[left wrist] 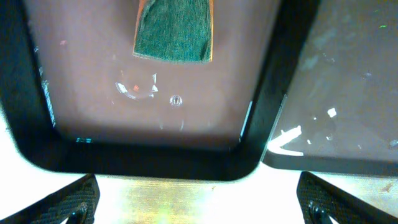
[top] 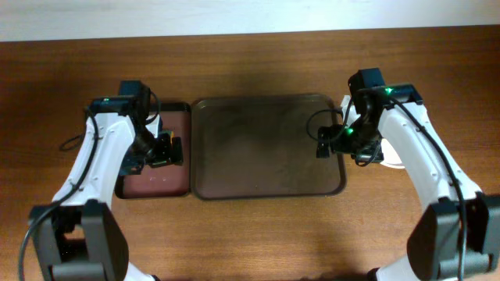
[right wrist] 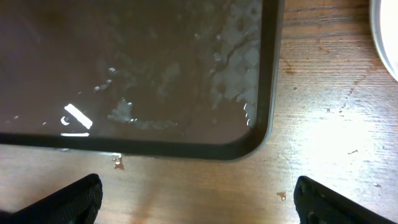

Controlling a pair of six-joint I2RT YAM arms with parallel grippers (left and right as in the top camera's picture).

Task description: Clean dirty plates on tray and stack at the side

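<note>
The large dark brown tray (top: 266, 148) lies mid-table with nothing on it, its surface wet and streaked. It also shows in the right wrist view (right wrist: 155, 74) and the left wrist view (left wrist: 348, 93). Of the plates, only white slivers (top: 396, 165) show behind my right arm, right of the tray, and one white rim (right wrist: 388, 37) shows in the right wrist view. My right gripper (top: 328, 140) (right wrist: 199, 199) is open and empty over the tray's right edge. My left gripper (top: 168, 150) (left wrist: 199, 208) is open and empty over the smaller tray.
A smaller reddish-brown tray (top: 156, 176) sits against the big tray's left side and holds a green sponge (left wrist: 174, 28). Small red specks dot the wood (right wrist: 118, 163) beside the big tray's corner. Wood-grain tabletop (top: 250, 234) surrounds both trays.
</note>
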